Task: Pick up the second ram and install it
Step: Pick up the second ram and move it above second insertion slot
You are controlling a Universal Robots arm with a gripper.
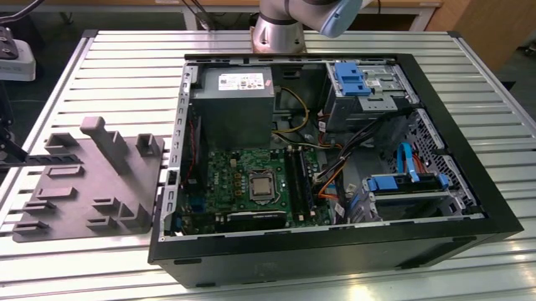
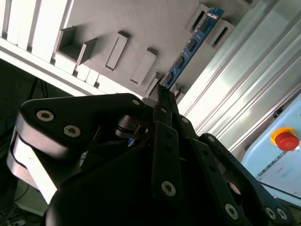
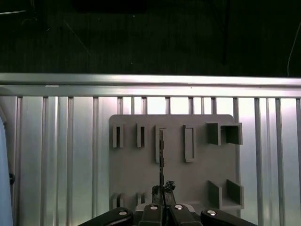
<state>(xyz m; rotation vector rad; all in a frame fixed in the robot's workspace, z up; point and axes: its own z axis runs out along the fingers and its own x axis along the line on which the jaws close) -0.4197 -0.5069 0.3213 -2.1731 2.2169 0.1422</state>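
The second ram [image 1: 59, 158] is held in my gripper's tips above the grey tray [image 1: 84, 194] at the exterior view's left, beside the open computer case. In the first wrist view the ram [image 3: 161, 155] is a thin dark line over a slot in the tray [image 3: 131, 169]. In the second wrist view the ram [image 2: 193, 44] is a bluish strip with small chips, running between raised blocks. My gripper [image 3: 162, 189] hangs high above the tray, in line with the stick, and its tips [image 2: 162, 92] are closed on the stick's end, holding it.
The open case [image 1: 327, 157] holds the motherboard [image 1: 251, 182] with long black memory slots [image 1: 302, 179], a power supply [image 1: 233, 94] and blue drive bays [image 1: 402, 185]. The slatted metal table [image 1: 100, 69] ends at a rail [image 3: 150, 80] beyond the tray. A red button [image 2: 287, 140] sits off the table.
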